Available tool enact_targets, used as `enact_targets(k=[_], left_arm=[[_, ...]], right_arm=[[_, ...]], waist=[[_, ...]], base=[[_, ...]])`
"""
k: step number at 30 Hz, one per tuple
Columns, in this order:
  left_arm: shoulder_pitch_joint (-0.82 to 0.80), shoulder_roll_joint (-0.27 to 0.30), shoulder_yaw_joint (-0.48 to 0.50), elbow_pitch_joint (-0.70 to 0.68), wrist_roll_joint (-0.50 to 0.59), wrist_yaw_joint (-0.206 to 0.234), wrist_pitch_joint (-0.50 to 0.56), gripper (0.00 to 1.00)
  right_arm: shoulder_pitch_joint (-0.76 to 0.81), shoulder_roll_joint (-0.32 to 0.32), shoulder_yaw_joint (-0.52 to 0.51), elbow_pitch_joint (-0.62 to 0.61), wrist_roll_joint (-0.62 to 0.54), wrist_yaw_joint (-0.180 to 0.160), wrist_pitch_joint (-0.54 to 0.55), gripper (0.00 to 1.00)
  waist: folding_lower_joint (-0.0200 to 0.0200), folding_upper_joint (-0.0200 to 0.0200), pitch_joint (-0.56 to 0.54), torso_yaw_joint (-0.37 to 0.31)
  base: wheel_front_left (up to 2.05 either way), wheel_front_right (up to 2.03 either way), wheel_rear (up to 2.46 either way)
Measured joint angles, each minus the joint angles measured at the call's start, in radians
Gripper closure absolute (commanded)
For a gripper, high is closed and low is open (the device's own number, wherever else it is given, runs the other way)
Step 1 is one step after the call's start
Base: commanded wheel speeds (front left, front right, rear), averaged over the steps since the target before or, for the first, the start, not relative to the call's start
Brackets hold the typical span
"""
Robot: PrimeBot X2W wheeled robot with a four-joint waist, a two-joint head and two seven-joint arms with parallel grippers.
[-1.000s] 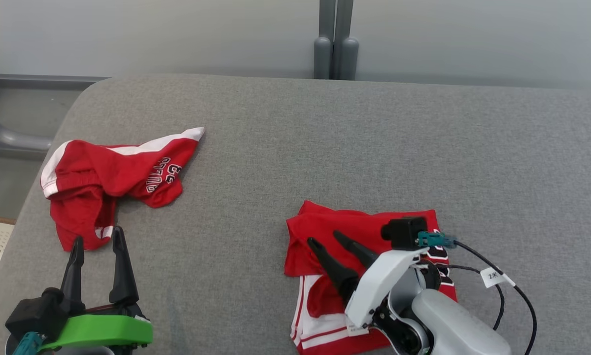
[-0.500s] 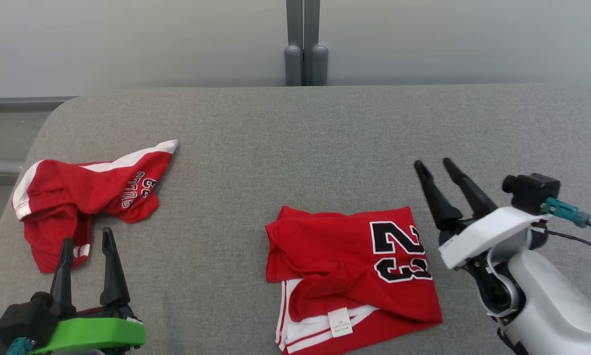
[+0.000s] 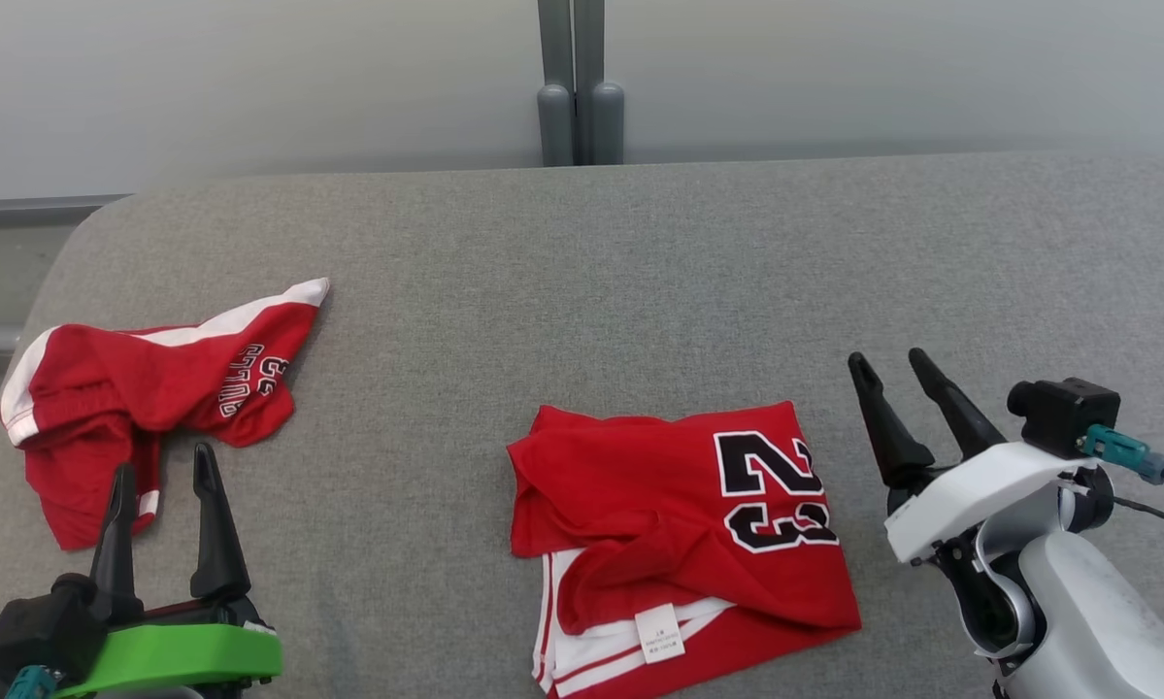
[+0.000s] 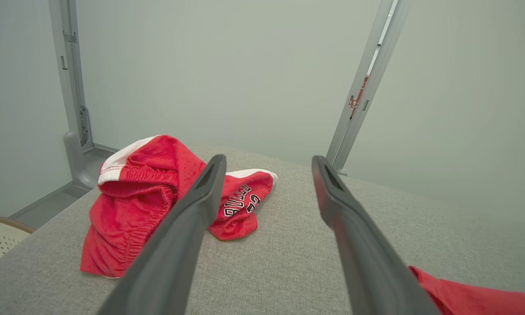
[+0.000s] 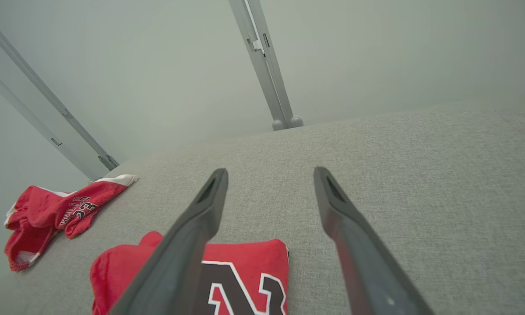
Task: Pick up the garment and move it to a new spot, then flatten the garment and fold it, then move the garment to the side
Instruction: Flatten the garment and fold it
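While both grippers stand empty, two red garments lie on a grey cushion (image 3: 582, 291).
Item one: folded jersey (image 3: 679, 524), red, black "23" uppermost, white label at its near edge. It lies flat just to the left of the right gripper (image 3: 885, 357), whose fingers are spread apart, clear of the cloth, holding nothing. Item two: crumpled shorts (image 3: 145, 398), red with white trim, bunched just beyond the tips of the left gripper (image 3: 161, 460). Its fingers are likewise spread and empty; neither tip touches the cloth. The garments lie well apart. A grey post (image 3: 572, 87) stands beyond the far edge.
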Motion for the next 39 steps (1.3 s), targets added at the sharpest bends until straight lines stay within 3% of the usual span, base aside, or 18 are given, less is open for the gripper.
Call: enact_targets(k=[1, 6, 21, 27, 32, 39], left_arm=[[0.0, 0.0, -0.002, 0.0, 0.0, 0.0, 0.0, 0.0], [0.0, 0.0, -0.009, 0.002, 0.0, 0.0, 0.0, 0.0], [-0.003, 0.0, -0.031, 0.021, -0.018, -0.001, 0.0, 0.0], [-0.003, 0.0, -0.031, 0.025, -0.018, 0.0, 0.0, 0.0], [-0.004, 0.0, -0.031, 0.027, -0.017, 0.0, 0.0, 0.0], [-0.005, 0.0, -0.021, 0.016, -0.015, 0.0, 0.0, 0.0]], right_arm=[[0.004, 0.002, 0.003, 0.001, -0.003, 0.0, 0.01, 1.0], [0.015, 0.001, 0.048, 0.029, -0.022, 0.0, 0.074, 1.0], [0.005, 0.12, 0.227, 0.201, 0.031, 0.0, 0.217, 1.0], [0.016, 0.142, 0.406, 0.133, 0.145, 0.0, 0.266, 1.0], [0.018, 0.12, 0.528, 0.041, 0.233, 0.0, 0.283, 1.0], [-0.036, 0.033, 0.508, -0.055, 0.27, 0.0, 0.177, 1.0]], waist=[[0.0, 0.0, -0.001, 0.001], [0.0, 0.0, -0.003, 0.016], [0.0, 0.0, 0.002, 0.098], [0.0, 0.0, 0.01, 0.123], [0.0, 0.0, 0.012, 0.111], [0.0, 0.0, 0.01, 0.071]], base=[[0.0, 0.0, 0.0], [0.0, 0.0, 0.0], [0.0, 0.0, 0.0], [0.0, 0.0, 0.0], [0.0, 0.0, 0.0], [0.0, 0.0, 0.0]])
